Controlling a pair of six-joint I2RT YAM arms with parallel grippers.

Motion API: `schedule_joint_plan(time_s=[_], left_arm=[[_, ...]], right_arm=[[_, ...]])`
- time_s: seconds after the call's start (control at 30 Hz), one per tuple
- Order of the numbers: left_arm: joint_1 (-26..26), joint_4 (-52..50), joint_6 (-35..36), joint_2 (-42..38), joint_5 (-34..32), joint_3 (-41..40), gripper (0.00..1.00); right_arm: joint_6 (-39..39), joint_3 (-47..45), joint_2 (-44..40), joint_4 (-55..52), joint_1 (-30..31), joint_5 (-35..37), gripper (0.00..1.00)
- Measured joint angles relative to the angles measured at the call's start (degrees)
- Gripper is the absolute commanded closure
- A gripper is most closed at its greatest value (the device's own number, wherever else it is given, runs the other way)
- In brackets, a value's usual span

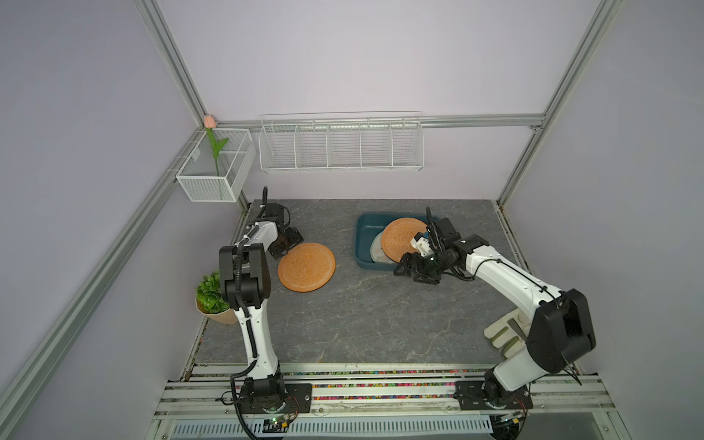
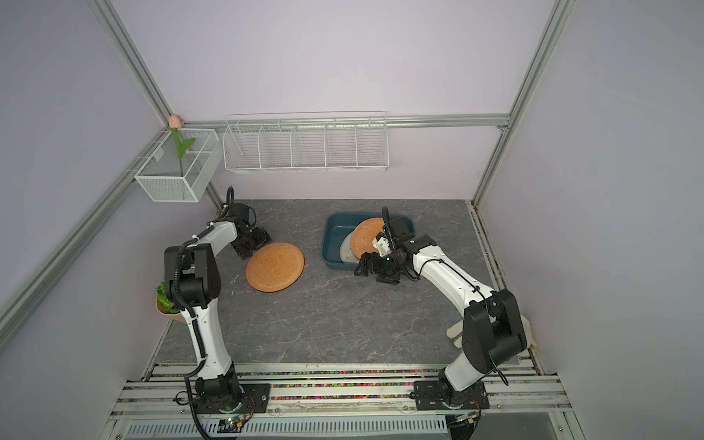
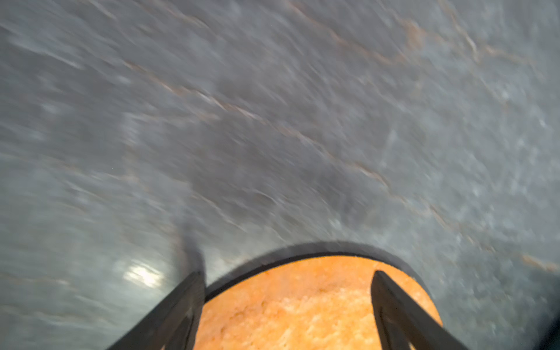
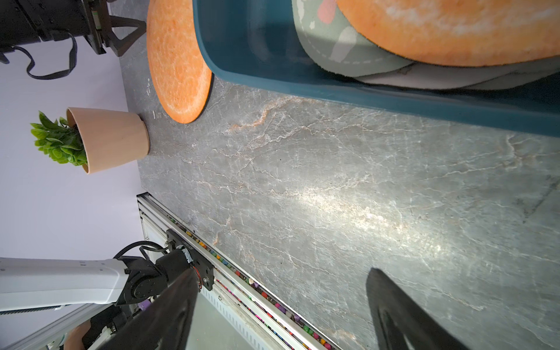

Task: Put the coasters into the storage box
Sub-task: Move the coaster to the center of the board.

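Note:
One orange coaster (image 1: 306, 267) (image 2: 275, 266) lies flat on the grey table, left of centre. My left gripper (image 1: 286, 245) (image 2: 253, 244) is open at its far-left rim. In the blurred left wrist view, the left gripper (image 3: 286, 275) has one finger over the disc (image 3: 303, 309) and the other just off its edge. The teal storage box (image 1: 365, 236) (image 2: 335, 236) holds a second orange coaster (image 1: 402, 238) (image 4: 454, 30), tilted on a pale green printed one (image 1: 377, 247) (image 4: 333, 45). My right gripper (image 1: 413, 274) (image 4: 280, 272) hangs open and empty just outside the box's near wall (image 4: 333, 91).
A potted plant (image 1: 211, 297) (image 4: 100, 139) stands at the table's left edge beside my left arm. White gloves (image 1: 506, 335) lie at the front right under my right arm. A wire basket (image 1: 341, 144) and a mesh basket (image 1: 215, 167) hang on the walls.

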Motion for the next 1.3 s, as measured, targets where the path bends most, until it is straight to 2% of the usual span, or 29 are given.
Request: schedule_joint_plan(time_s=[0.3, 0.53, 0.7, 0.97, 1.3], left_arm=[[-6.62, -2.56, 3.32, -1.01, 4.48, -0.66, 0.14], [-12.41, -8.98, 8.98, 1.60, 7.41, 4.33, 0.15], [-14.43, -11.15, 12.00, 1.97, 7.91, 5.01, 0.16], [-14.97, -9.55, 12.79, -4.55, 9.99, -5.66, 0.17], [-19.08, -9.35, 11.32, -11.76, 13.27, -16.55, 0.18]], right_arm=[[0.39, -1.11, -1.46, 0.52, 0.35, 0.26, 0.11], [0.46, -1.68, -2.58, 0.70, 1.42, 0.44, 0.11], [0.61, -2.08, -3.91, 0.72, 1.79, 0.83, 0.11], [1.01, -3.91, -5.88, 0.72, 1.86, 1.60, 0.11], [1.46, -4.83, -5.88, 1.03, 3.30, 1.73, 0.11]])
